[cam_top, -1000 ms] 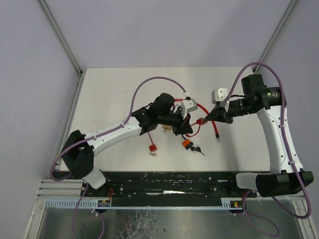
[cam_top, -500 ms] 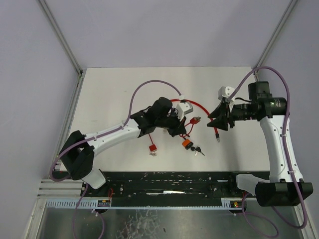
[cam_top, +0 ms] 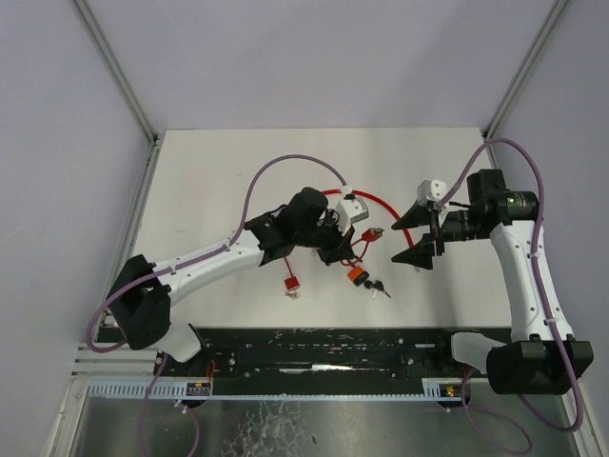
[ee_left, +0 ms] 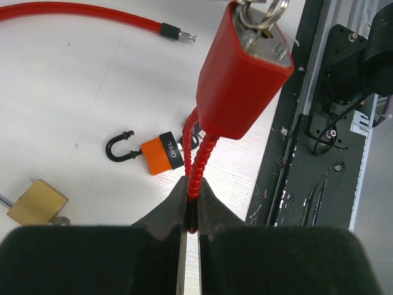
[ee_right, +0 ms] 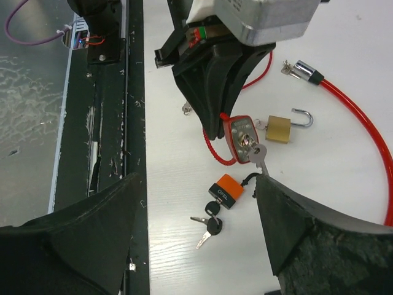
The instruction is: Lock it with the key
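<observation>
**1. Status**
The left jaws are pressed together on the ribbed red cable (ee_left: 195, 161) just below the red lock (ee_left: 242, 80). They appear to hold the lock up off the worktop (ee_left: 73, 104), with its keyway face turned toward the right arm. The key (ee_right: 258, 153) sits in that face, its bow pointing down and out. The right jaws are spread wide near the key and touch nothing.

**2. Step in hand (judged): let go of the key and back away**
- Back the spread jaws away from the bow of the key, with the pads clear of its flat sides.
- Close fully on the bow before any rotation. A partial pinch is likely to slip off.
- Avoid brushing the key on the way out. The lock is carried on a flexible cable, so any side load will probably swing it.
- The left grip should sit close under the lock body to limit that swing.
- Stay clear of the loose cable end (ee_right: 301, 69) and the brass padlock (ee_right: 282, 128), which lie just beyond the lock.

**3. Markings**
- Orange padlock (ee_left: 161, 153): white letters on a black band, reading roughly "OFEL". The reading is not certain.
- Red lock, brass padlock, spare keys (ee_right: 207, 225): no legible writing.
</observation>
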Controlling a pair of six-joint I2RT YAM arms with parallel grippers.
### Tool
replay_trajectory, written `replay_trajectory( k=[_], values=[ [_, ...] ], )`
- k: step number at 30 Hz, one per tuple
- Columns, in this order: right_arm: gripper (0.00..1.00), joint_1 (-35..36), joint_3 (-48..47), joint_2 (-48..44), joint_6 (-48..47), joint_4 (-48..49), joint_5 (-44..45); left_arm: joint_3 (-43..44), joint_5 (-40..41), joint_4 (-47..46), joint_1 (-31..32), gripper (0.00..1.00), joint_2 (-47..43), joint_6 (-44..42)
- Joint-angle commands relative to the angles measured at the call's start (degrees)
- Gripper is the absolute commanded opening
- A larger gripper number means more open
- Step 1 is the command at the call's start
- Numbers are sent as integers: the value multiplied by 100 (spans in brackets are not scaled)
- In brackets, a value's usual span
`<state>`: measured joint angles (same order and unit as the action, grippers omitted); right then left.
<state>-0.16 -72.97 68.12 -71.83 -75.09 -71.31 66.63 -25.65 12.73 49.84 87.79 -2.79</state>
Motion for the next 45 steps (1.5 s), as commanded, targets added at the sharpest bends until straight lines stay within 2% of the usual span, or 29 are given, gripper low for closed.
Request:
replay_trajectory(
  k=[1, 8, 14, 22, 26, 29, 35, 40, 45],
  values=[
    [82, -352, 66, -228, -475, -559, -417, 13, -66, -265, 30, 0, -339, 45],
    [81, -1229, 588, -599, -58, -641, -559, -163, -187, -604, 31, 0, -628, 276],
    [81, -1604, 741, -689, 146, -407, -701, -813, -139, -1510, 31, 0, -1042, 712],
    [80, -1653, 1157, -765, 839, 623, -1043, -1003, 102, -1610, 25, 0, -1195, 740],
    [80, -1649, 1462, -857, 1141, 1138, -1057, -1244, 174, -2091, 29, 0, -1213, 929],
    [80, -1646, 1680, -1037, 1696, 1680, -1068, -1307, 310, -2339, 26, 0, -1086, 1073],
    [79, -1636, 2212, -1403, 2856, 2828, -1048, -972, 566, -2160, 38, 0, -710, 1033],
    [80, -1637, 2278, -1661, 3040, 2910, -801, -1178, 624, -2518, 36, 0, -739, 1180],
    [81, -1702, 2663, -1999, 3644, 3479, -594, -929, 578, -2049, 47, 0, -692, 919]
  ],
)
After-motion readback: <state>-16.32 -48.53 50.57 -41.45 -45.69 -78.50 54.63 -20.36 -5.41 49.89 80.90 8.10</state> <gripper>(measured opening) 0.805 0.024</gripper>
